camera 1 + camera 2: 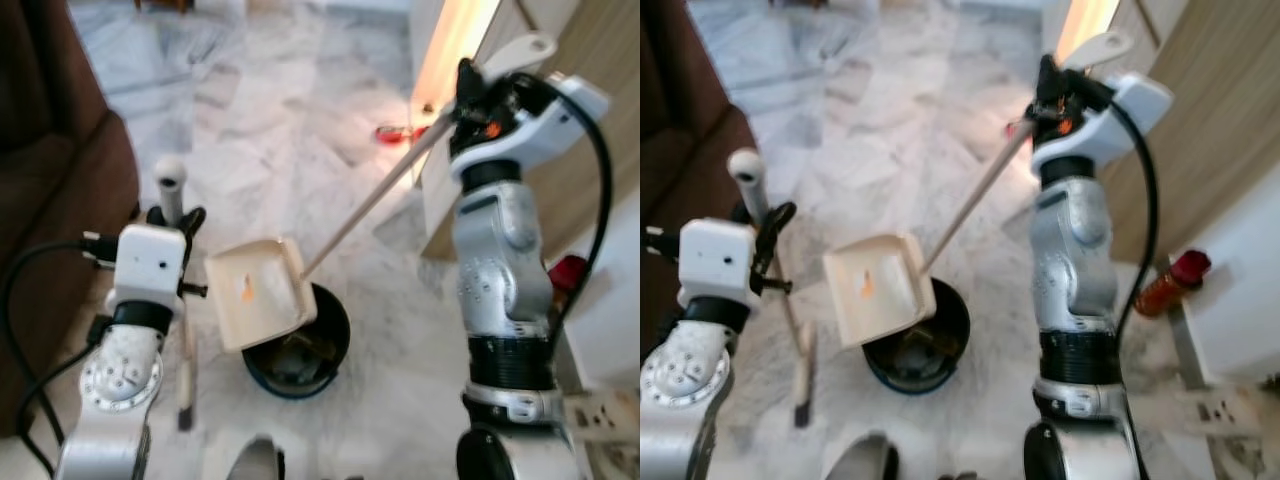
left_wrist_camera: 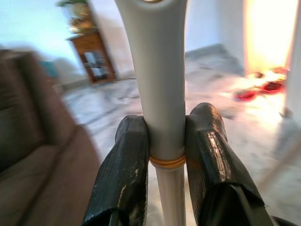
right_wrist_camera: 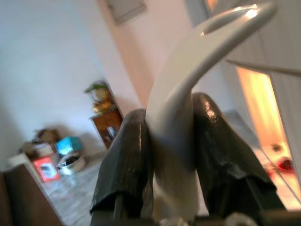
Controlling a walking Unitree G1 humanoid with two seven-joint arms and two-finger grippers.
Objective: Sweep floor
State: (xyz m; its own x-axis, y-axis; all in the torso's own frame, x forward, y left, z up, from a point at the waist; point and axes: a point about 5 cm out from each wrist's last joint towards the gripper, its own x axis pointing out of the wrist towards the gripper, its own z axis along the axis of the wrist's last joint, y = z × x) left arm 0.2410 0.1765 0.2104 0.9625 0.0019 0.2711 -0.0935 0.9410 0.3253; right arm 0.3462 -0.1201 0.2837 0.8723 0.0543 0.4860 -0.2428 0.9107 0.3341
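My right gripper (image 1: 470,85) is shut on the curved top of the dustpan's long handle (image 1: 370,205), seen close in the right wrist view (image 3: 183,108). The cream dustpan (image 1: 258,292) hangs tilted over a black round bin (image 1: 335,335), with a small orange scrap (image 1: 246,290) on its tray. My left gripper (image 1: 175,222) is shut on the broom's pale handle (image 2: 160,94), black fingers (image 2: 127,174) pressing either side of it. The broom stands nearly upright, its brush head (image 1: 185,390) on the marble floor left of the bin.
A brown sofa (image 1: 50,150) fills the left side. Red items (image 1: 395,133) lie on the floor by a bright doorway. A wooden panel (image 1: 590,40) and white furniture with a red-capped bottle (image 1: 1168,280) stand at the right. Open marble floor lies ahead.
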